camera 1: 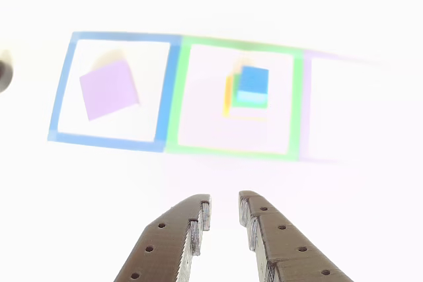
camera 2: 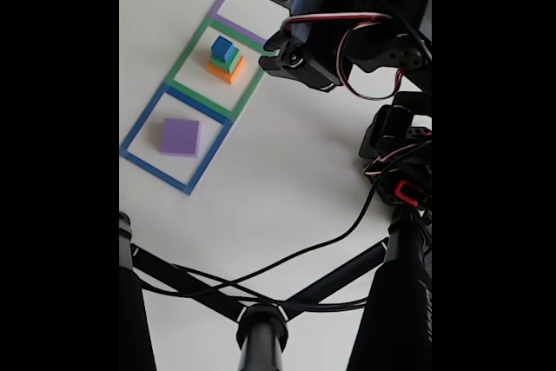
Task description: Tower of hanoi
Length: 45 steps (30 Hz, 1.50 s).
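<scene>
Three flat square outlines lie in a row on a white table [camera 2: 287, 171], and the green outline [camera 2: 215, 67] in the middle is the landmark for everything else. Inside the green outline stands a small stack: an orange block [camera 2: 226, 70] at the bottom, a green block [camera 2: 229, 60] on it, and a small blue cube [camera 2: 222, 47] on top. In the other view the same stack sits near the centre of the green outline [camera 1: 234, 97], with the blue cube [camera 1: 253, 79] uppermost and a sliver of the orange block [camera 1: 227, 97] showing at its left edge.

Touching one side of the green outline is the blue outline [camera 2: 174, 141], and a flat purple slab [camera 2: 180, 136] lies alone inside it, turned a little askew to its border. In the other view the purple slab [camera 1: 109, 88] appears left of the green outline, within the blue outline [camera 1: 112, 90]. On the opposite side of the green outline is the purple outline [camera 2: 236, 8], partly covered in the fixed view by the arm [camera 2: 347, 32].

The gripper [camera 1: 223, 206] enters the other view from the bottom edge, well short of the green outline. Its two brown fingers [camera 1: 172, 242] are slightly parted with a narrow gap, and nothing is between them.

A black camera stand [camera 2: 261, 319] and loose black cables [camera 2: 287, 262] cross the table nearest the fixed camera.
</scene>
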Each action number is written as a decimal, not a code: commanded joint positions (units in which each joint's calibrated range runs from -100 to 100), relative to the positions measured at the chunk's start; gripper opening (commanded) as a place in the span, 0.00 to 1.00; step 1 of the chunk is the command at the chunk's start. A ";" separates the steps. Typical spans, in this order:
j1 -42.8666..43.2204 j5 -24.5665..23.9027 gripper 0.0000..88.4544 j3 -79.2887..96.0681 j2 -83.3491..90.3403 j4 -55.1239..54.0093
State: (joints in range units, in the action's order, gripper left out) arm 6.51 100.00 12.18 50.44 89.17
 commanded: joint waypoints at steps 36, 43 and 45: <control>-13.60 0.00 0.32 53.91 13.95 -53.70; -11.49 0.00 0.32 66.18 6.68 -78.56; -11.30 0.00 0.32 68.09 3.53 -84.31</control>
State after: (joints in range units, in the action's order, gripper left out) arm -6.02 99.61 78.33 58.72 16.53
